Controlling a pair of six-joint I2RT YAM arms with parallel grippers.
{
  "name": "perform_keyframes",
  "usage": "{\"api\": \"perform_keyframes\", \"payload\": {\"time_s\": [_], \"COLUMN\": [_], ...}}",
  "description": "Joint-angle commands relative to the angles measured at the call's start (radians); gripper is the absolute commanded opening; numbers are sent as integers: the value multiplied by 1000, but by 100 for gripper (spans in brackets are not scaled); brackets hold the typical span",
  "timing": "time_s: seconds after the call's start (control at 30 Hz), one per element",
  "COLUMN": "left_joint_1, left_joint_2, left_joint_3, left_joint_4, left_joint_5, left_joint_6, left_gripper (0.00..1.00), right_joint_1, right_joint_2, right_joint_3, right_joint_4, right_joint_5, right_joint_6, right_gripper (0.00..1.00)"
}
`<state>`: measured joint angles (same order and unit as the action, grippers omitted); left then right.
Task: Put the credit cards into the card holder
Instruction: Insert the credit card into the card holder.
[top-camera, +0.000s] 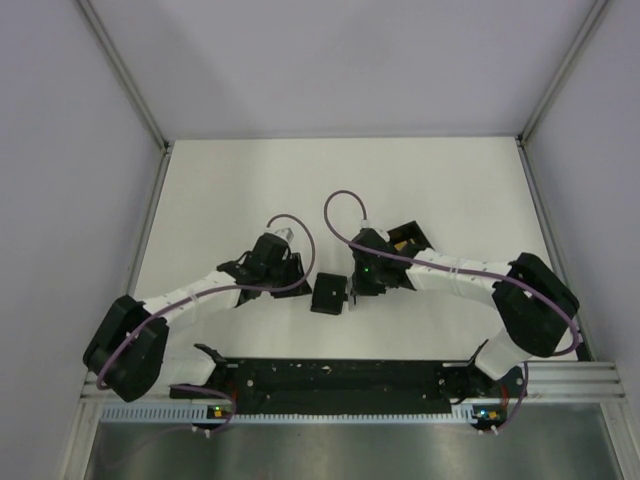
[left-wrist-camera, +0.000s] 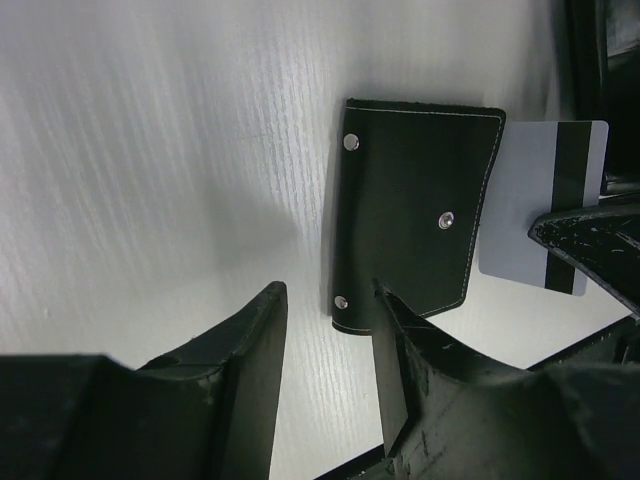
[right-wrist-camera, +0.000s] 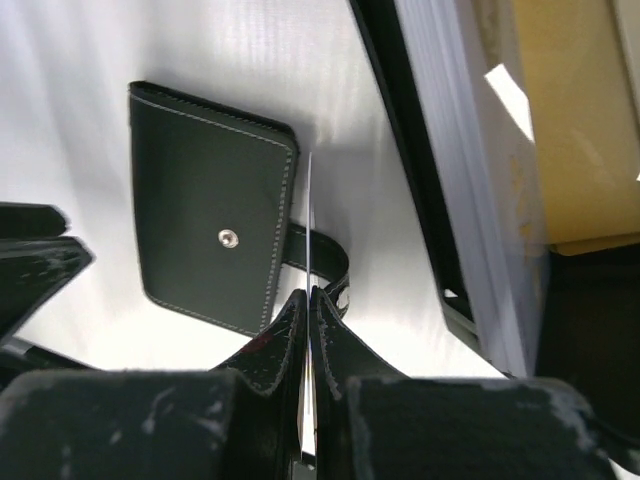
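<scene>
Right gripper (right-wrist-camera: 310, 295), arm stretched low over the table (right-wrist-camera: 70, 60), pinches a credit card (right-wrist-camera: 310, 220) upright on its edge, just beside the card holder (right-wrist-camera: 210, 235), which lies flat. Left gripper (left-wrist-camera: 328, 292) hangs with its jaws apart at the holder's opposite side, one finger overlapping its edge.

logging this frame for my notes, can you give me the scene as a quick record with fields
card holder: black card holder, flat on the table
card: pale card with a dark stripe, at the holder's side, mostly outside it
right gripper: right gripper shut on the card
left gripper: left gripper jaws apart at the holder's near edge
box: open black box beside the right gripper
</scene>
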<state>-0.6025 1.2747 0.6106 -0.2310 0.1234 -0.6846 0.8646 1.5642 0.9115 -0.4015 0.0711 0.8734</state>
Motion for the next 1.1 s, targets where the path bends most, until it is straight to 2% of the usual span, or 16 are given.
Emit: {"api": "perform_keyframes", "payload": {"time_s": [0.0, 0.13, 0.27, 0.6, 0.7, 1.07], "left_joint_1": [-16, -20, -22, -25, -25, -23], "left_joint_2": [47, 98, 123, 117, 114, 114], "left_joint_3": [-12, -12, -26, -31, -26, -28], "left_joint_4": [74, 85, 97, 102, 84, 65], "left_joint_5": [61, 84, 88, 67, 36, -10], "left_joint_6": [16, 14, 13, 5, 7, 17], "left_gripper": [41, 33, 31, 10, 0, 0], "right_joint_1": [-22, -29, -35, -35, -36, -35], "right_joint_2": [-21, -32, -41, -73, -85, -29], "right_joint_3": [-17, -33, -39, -75, -91, -45], "right_joint_4": [116, 148, 181, 331, 358, 431], "right_joint_5": [-117, -136, -163, -280, -286, -389], "right_joint_6": [25, 35, 32, 15, 12, -24], "right_gripper": [0, 0, 0, 0, 0, 0]}}
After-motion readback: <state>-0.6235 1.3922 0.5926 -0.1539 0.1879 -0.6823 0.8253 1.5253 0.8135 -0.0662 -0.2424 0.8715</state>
